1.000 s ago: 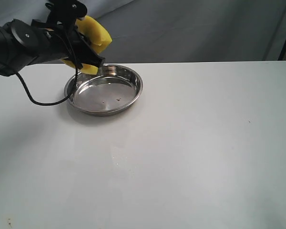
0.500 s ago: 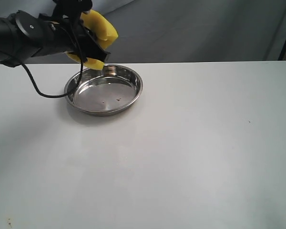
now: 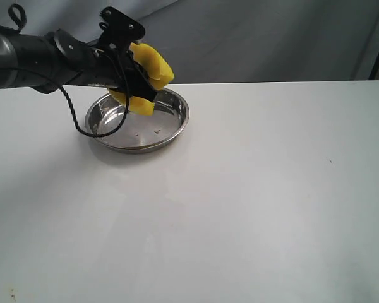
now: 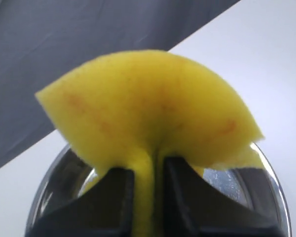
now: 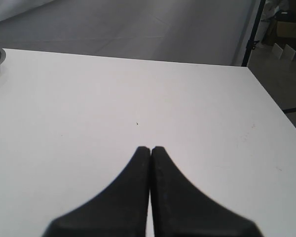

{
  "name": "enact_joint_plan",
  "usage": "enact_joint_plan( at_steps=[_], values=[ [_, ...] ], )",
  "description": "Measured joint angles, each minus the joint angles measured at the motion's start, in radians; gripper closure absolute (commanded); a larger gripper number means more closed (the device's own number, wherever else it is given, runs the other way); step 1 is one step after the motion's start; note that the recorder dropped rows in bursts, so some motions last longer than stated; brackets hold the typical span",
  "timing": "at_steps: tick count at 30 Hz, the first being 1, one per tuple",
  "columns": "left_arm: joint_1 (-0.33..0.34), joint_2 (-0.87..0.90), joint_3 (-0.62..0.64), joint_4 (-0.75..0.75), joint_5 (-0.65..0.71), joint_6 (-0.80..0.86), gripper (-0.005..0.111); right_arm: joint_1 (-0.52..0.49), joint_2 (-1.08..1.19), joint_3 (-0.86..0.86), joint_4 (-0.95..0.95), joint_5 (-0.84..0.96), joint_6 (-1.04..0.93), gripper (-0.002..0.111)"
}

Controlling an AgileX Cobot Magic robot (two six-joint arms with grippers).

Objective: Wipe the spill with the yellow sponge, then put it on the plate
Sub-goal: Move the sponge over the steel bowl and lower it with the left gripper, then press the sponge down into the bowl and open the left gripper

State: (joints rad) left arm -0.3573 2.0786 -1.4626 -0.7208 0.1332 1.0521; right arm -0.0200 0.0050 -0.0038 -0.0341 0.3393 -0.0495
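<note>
Left wrist view: left claw (image 4: 150, 174) pinches the yellow sponge (image 4: 148, 103) above the plate (image 4: 50, 183), while right claw (image 5: 150, 149) is pressed together.

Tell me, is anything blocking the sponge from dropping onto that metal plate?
Nothing visible. The left tool holds the sponge over the plate, which contains only a few tiny specks.

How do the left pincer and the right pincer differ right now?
The left pincer is clamped on the thick bright yellow foam sponge, bending it; the right pincer is shut on nothing. The left pincer hangs over the round shiny steel plate; the right is over the white table, away from that plate. Both have black fingers.
</note>
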Motion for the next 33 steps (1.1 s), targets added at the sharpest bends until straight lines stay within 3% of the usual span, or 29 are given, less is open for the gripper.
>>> enact_joint_plan(
  at_steps=[14, 19, 22, 28, 31, 33],
  values=[
    [0.000, 0.085, -0.014, -0.012, -0.040, 0.000, 0.106, 0.000, 0.000, 0.000, 0.000, 0.000, 0.000, 0.108],
    [0.000, 0.120, -0.016, -0.014, -0.068, 0.000, 0.100, 0.000, 0.000, 0.000, 0.000, 0.000, 0.000, 0.108],
    [0.000, 0.126, -0.016, -0.014, -0.087, 0.000, 0.085, 0.000, 0.000, 0.000, 0.000, 0.000, 0.000, 0.108],
    [0.000, 0.126, -0.016, -0.040, -0.133, -0.012, 0.034, 0.000, 0.000, 0.000, 0.000, 0.000, 0.000, 0.108],
    [0.000, 0.126, -0.016, -0.059, -0.155, -0.017, 0.020, 0.000, 0.000, 0.000, 0.000, 0.000, 0.000, 0.108],
    [0.000, 0.126, -0.016, -0.061, -0.165, -0.017, 0.016, 0.000, 0.000, 0.000, 0.000, 0.000, 0.000, 0.108]
  ],
)
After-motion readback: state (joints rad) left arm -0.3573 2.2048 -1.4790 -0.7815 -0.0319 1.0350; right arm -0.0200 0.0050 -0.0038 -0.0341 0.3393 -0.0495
